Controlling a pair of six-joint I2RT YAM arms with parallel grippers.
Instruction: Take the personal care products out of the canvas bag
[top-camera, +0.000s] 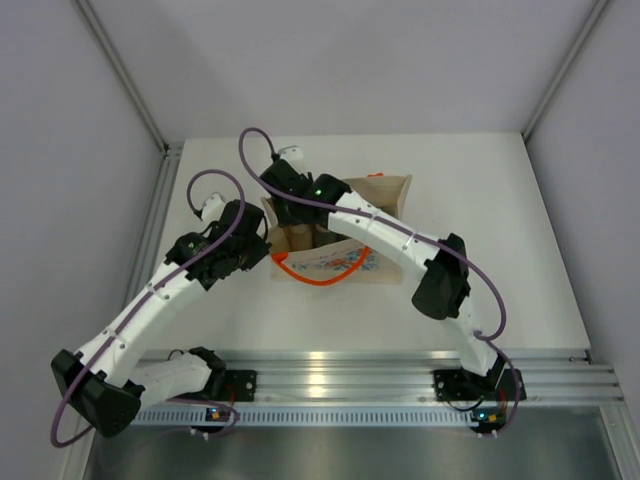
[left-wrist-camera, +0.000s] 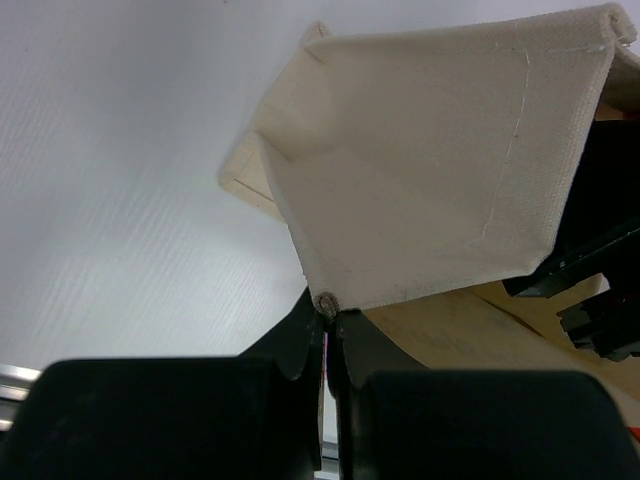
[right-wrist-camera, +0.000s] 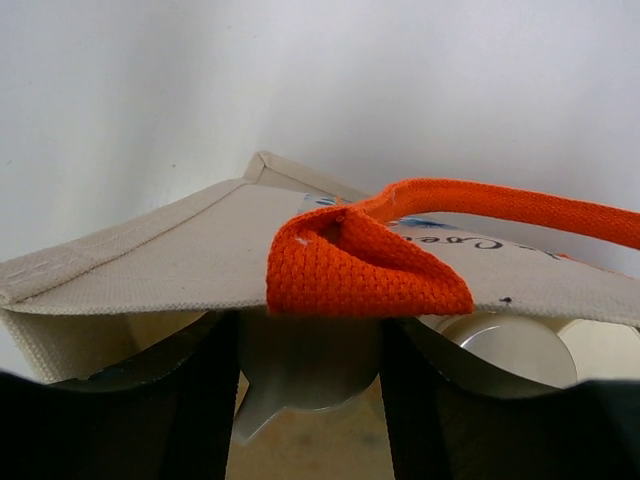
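Note:
The canvas bag (top-camera: 385, 190) stands open in the middle of the table, its printed front (top-camera: 335, 262) and an orange handle (top-camera: 310, 280) facing me. My left gripper (left-wrist-camera: 330, 320) is shut on the hem at the bag's left corner (left-wrist-camera: 430, 170). My right gripper (right-wrist-camera: 308, 350) reaches down into the bag (right-wrist-camera: 160, 255) just under an orange tab (right-wrist-camera: 360, 265). Its two fingers sit against both sides of a bottle's pale cap (right-wrist-camera: 310, 375). A silvery round lid (right-wrist-camera: 505, 345) and another pale cap (right-wrist-camera: 600, 345) show beside it. Most of the personal care products are hidden inside the bag.
The right arm's forearm (top-camera: 385, 235) crosses over the bag's mouth. The left arm (top-camera: 160, 290) lies along the table's left side. An aluminium rail (top-camera: 340, 385) runs along the near edge. Walls close in the table at the left and right.

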